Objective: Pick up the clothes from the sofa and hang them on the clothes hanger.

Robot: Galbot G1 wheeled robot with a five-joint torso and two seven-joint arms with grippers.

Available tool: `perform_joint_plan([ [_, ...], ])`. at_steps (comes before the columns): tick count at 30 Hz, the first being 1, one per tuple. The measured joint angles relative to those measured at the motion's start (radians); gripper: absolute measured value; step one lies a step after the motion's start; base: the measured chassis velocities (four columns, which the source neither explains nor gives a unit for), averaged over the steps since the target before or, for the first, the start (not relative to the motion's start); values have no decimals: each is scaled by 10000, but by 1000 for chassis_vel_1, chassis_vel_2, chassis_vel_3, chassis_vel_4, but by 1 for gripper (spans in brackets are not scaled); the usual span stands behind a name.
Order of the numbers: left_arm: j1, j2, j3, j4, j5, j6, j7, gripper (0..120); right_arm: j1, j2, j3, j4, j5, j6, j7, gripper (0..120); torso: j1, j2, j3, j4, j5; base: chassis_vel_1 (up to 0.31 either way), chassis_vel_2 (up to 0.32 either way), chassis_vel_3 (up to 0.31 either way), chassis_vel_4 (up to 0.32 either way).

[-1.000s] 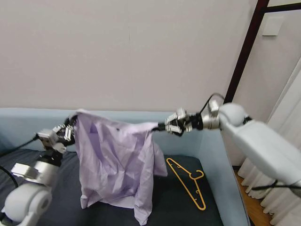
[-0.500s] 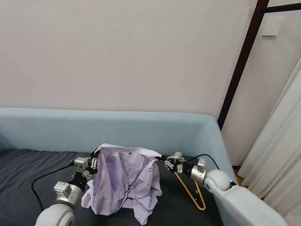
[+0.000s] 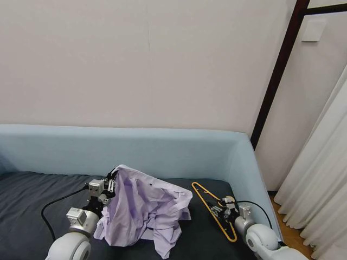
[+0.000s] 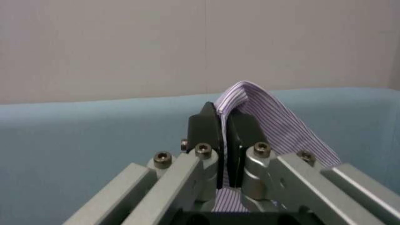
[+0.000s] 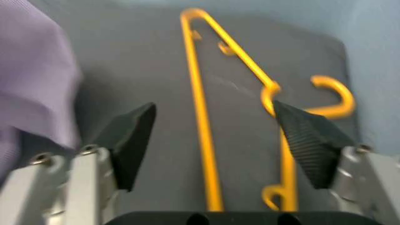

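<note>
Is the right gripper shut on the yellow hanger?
No, the right gripper is open, its fingers wide apart over the yellow hanger lying on the dark sofa seat.

Shirt (image 3: 143, 211) heaped on sofa seat (image 3: 27, 189); hanger (image 5: 196, 93) at its 3 o'clock; left pincer (image 4: 223, 136) at 9 o'clock; right pincer (image 5: 214, 126) over hanger.

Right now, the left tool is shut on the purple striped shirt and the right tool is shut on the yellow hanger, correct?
Not quite. The right tool is open, spread over the yellow hanger without gripping it, as the right wrist view shows. The left tool is shut on the purple striped shirt, as stated.
</note>
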Motion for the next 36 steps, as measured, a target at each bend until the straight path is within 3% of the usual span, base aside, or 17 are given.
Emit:
perform_joint_plan([
  [6,75,15,-107,-57,-5,-44,5,0,132,406,188,-1105,-1239,-194,-57,98,0,-1,1,0,0,0,0,0,0],
  [19,192,-4,-253,-251,-9,-101,1,0,962,1079,546,-2742,-973,-153,-573,98,1,-1,1,0,-2,0,0,0,0],
  [27,265,17,-375,-408,-21,-100,-47,0,1621,1699,1064,-4523,-1720,-171,-945,66,2,-1,2,-2,0,0,0,0,0],
  [36,270,-94,-366,-412,-18,-100,-58,0,1610,1760,1160,-4776,-1802,-90,-1059,37,2,-1,1,-1,-1,0,0,0,0],
])
